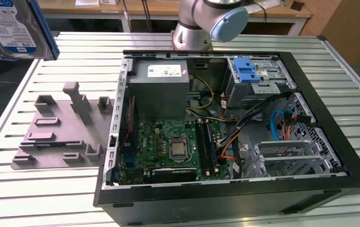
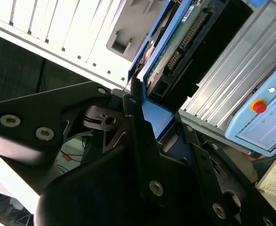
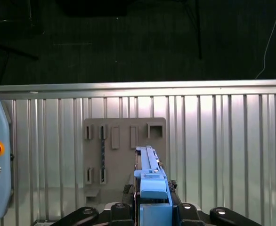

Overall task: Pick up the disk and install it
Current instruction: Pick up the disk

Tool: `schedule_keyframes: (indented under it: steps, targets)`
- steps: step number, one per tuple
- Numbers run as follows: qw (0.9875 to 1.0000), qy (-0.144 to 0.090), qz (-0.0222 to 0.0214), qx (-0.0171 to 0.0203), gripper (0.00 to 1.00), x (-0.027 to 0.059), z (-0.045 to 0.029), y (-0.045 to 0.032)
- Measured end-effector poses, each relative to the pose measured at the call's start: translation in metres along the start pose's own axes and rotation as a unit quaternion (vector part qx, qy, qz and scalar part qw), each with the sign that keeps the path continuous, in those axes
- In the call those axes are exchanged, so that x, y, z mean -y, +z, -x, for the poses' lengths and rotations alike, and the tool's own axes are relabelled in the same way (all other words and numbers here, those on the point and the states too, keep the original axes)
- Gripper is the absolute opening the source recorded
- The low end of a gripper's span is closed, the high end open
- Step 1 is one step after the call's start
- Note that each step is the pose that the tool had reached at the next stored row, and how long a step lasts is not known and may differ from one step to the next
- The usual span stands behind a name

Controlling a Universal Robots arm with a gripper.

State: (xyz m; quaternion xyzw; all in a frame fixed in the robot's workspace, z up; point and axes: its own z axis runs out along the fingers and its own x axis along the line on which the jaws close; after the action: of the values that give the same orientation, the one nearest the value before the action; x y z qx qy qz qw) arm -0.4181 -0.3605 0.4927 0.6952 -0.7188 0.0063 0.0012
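We see the claw point(image 3: 152, 209) closed narrowly on the disk point(image 3: 150, 172), gripping one end of its blue carrier rails in both wrist views. The disk's long axis runs straight out from the claw. It appears edge-on in the first wrist view and seems to point down toward the grey moulded holder point(image 3: 124, 150) on the bench point(image 1: 41, 198). In the exterior view the disk hangs high above the bench's edge at the exterior view's left. It is well apart from the open computer case point(image 1: 331, 137), which sits toward the opposite edge, its drive bay point(image 1: 259, 75) in the case's far corner.

disk point(image 1: 11, 29): cropped, exterior view's upper left | arm point(image 1: 196, 28): top cropped
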Motion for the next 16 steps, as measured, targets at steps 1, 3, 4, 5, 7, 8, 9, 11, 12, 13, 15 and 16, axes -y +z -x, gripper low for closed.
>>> schedule_keyframes:
  steps: [1, 3, 4, 5, 7, 8, 9, 11, 12, 13, 15, 16]
  targets:
    - [1.0, 0.0, 0.0003, 0.0, 0.36, 0.0027, -0.0011, 0.0]
    - [1.0, 0.0, 0.0006, 0.0, 0.36, 0.0077, -0.0034, 0.0001]
    - [1.0, 0.0, 0.0007, 0.0, 0.36, 0.0099, -0.0046, 0.0002]
    - [1.0, 0.0, 0.0008, 0.0, 0.36, 0.012, -0.0058, 0.0002]
    - [1.0, 0.0, 0.001, 0.0, 0.36, 0.0158, -0.0087, 0.0002]
    - [1.0, 0.0, 0.001, 0.0, 0.36, 0.0173, -0.0103, 0.0003]
    - [1.0, 0.0, 0.0011, 0.0, 0.36, 0.0187, -0.0121, 0.0003]
    - [1.0, 0.0, 0.0012, 0.0, 0.36, 0.0213, -0.0155, 0.0003]
    - [1.0, 0.0, 0.0012, 0.0, 0.36, 0.0225, -0.0172, 0.0004]
    - [1.0, 0.0, 0.0012, 0.0, 0.36, 0.0237, -0.0191, 0.0004]
    - [1.0, 0.0, 0.0013, 0.0, 0.36, 0.0263, -0.0225, 0.0005]
    - [1.0, 0.0, 0.0013, 0.0, 0.36, 0.0279, -0.0243, 0.0005]
